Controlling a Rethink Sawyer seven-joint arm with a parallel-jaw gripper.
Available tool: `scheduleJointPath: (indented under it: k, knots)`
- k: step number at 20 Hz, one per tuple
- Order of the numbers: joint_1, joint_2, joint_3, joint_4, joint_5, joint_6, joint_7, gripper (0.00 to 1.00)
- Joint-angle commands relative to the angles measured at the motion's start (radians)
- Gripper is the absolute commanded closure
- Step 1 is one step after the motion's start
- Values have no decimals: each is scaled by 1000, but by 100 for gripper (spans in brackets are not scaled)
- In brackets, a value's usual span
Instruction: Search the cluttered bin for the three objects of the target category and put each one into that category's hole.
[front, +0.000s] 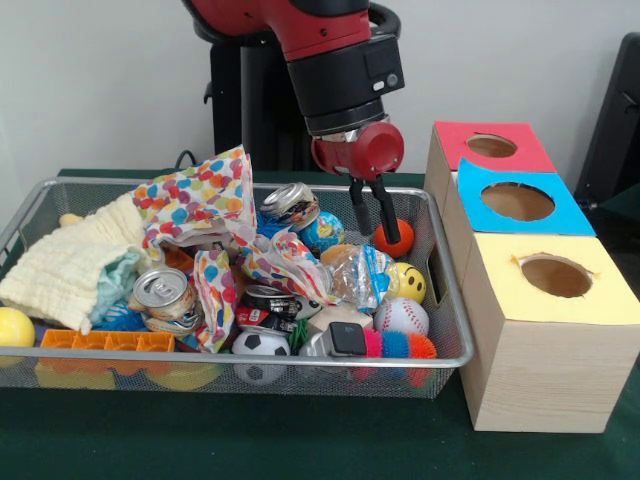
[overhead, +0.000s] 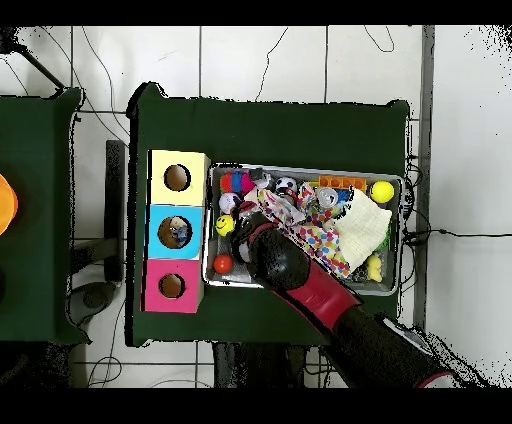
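Observation:
My gripper (front: 373, 233) hangs open over the right back part of the wire bin (front: 452, 300), with nothing between its black fingers. An orange ball (front: 397, 240) lies behind and below the right finger, not touching it. The overhead view shows the same orange ball (overhead: 222, 264) in the bin corner nearest the pink box. Other balls in the bin are a globe ball (front: 322, 232), a yellow smiley ball (front: 408, 282), a baseball (front: 401, 316) and a soccer ball (front: 260, 343). Crushed cans (front: 161, 290) (front: 289, 203) lie among dotted paper (front: 195, 200).
Three boxes with holes stand right of the bin: red top (front: 491, 146), blue top (front: 518, 201), yellow top (front: 556, 275). A cream cloth (front: 70, 265), an orange tray (front: 107, 340) and a yellow ball (front: 12, 327) fill the bin's left. The arm (overhead: 300, 280) covers part of the bin from above.

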Motion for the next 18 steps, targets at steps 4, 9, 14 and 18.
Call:
scheduleJointPath:
  k: [4, 9, 14, 18]
  knots:
    - [9, 28, -20, -111, 35, -36, 215, 0]
    - [21, 19, -36, -110, 43, -25, 210, 0]
    - [26, 17, -45, -110, 43, -22, 208, 0]
    - [37, 9, -69, -122, 45, 3, 183, 0]
